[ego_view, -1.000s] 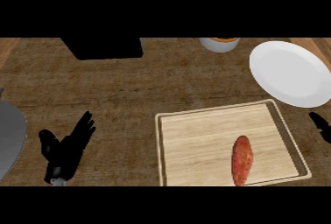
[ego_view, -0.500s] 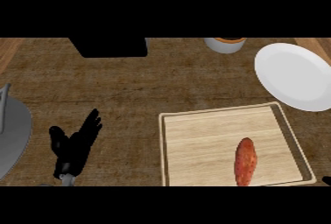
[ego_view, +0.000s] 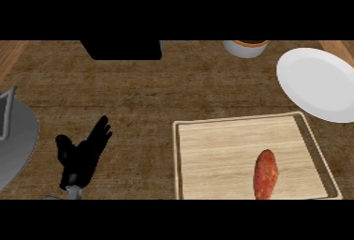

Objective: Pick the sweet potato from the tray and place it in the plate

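One hand only was seen in the head view: the left hand [ego_view: 81, 157], held over the brown worktop [ego_view: 159, 93] at the lower left with its fingers straight and spread, holding nothing. The right hand was not shown. The sweet potato [ego_view: 265, 174] was found lying lengthwise on the wooden tray [ego_view: 214, 150], in the tray's lower right part, well apart from the left hand. The white plate [ego_view: 318, 84] was placed beyond the tray's far right corner, near the view's right edge, with nothing on it. A grey cup with an orange rim [ego_view: 245, 48] was seen at the top edge, a black box [ego_view: 124, 49] to its left, and a grey rounded object [ego_view: 15, 140] at the left edge.
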